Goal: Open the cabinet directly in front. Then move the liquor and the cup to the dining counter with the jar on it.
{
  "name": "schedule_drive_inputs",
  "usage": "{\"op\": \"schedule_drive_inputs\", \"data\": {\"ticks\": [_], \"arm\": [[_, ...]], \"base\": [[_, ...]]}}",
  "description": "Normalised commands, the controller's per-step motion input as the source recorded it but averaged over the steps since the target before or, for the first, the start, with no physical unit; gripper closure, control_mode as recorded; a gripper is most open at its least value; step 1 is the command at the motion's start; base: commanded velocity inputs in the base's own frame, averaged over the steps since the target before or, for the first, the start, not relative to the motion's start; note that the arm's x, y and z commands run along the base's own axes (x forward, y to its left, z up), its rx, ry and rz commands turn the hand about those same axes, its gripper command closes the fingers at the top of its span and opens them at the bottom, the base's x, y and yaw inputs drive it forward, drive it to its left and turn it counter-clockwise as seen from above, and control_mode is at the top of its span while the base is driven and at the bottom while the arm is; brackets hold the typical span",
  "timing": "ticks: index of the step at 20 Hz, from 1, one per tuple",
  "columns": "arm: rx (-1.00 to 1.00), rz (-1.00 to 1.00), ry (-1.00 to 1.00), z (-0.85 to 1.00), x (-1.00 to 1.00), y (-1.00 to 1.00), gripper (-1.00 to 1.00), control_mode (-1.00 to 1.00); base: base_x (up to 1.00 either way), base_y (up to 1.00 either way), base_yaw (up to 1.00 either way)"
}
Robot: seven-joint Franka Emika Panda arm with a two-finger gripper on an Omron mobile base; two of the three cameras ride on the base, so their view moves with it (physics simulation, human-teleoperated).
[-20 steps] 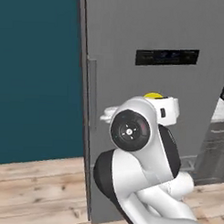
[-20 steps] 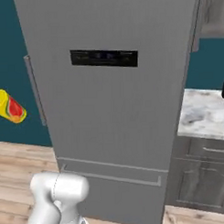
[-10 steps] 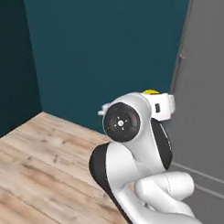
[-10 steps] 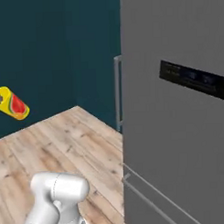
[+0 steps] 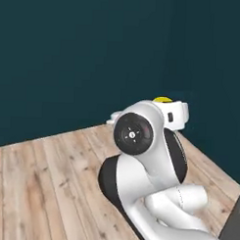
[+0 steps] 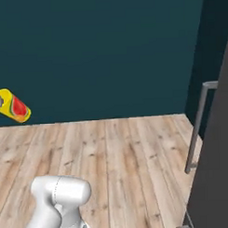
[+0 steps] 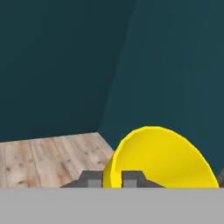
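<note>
Cup sits directly at my gripper: in the hand view its bright yellow wall rises just above my two dark fingertips, and its rim edge drops into the narrow gap between them. My jaws are clenched on that rim, nearly together, so I am grasping the cup by its wall. The cup spreads away from the fingertips toward the right of that view, its open mouth facing the camera.

From the right base view the cup hangs in the air at the left edge of the picture, tilted on its side, yellow with a red patch on it, and a small grey bit of my hand touches its left end. It is carried well above the wooden floor, not resting on anything.

From the left base view only a sliver of the yellow cup shows above the white wrist block. My arm is folded close over the base: the round white joint with its dark disc faces the camera, and the wrist points away, toward the dark teal wall.

A grey appliance front with a vertical bar handle stands at the right edge of the right base view.
</note>
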Motion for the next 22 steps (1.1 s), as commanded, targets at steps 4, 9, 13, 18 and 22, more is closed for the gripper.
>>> {"op": "schedule_drive_inputs", "data": {"ticks": [4, 9, 13, 18, 22], "arm": [[0.0, 0.0, 0.0, 0.0, 0.0, 0.0, 1.0, 1.0], [0.0, 0.0, 0.0, 0.0, 0.0, 0.0, 1.0, 1.0], [0.0, 0.0, 0.0, 0.0, 0.0, 0.0, 1.0, 1.0], [0.0, 0.0, 0.0, 0.0, 0.0, 0.0, 1.0, 1.0], [0.0, 0.0, 0.0, 0.0, 0.0, 0.0, 1.0, 1.0]], "base": [[0.0, 0.19, 0.92], [0.0, 0.22, 0.54], [0.77, -0.18, 0.0], [1.0, -0.6, 0.0], [1.0, -0.64, 0.0]]}}
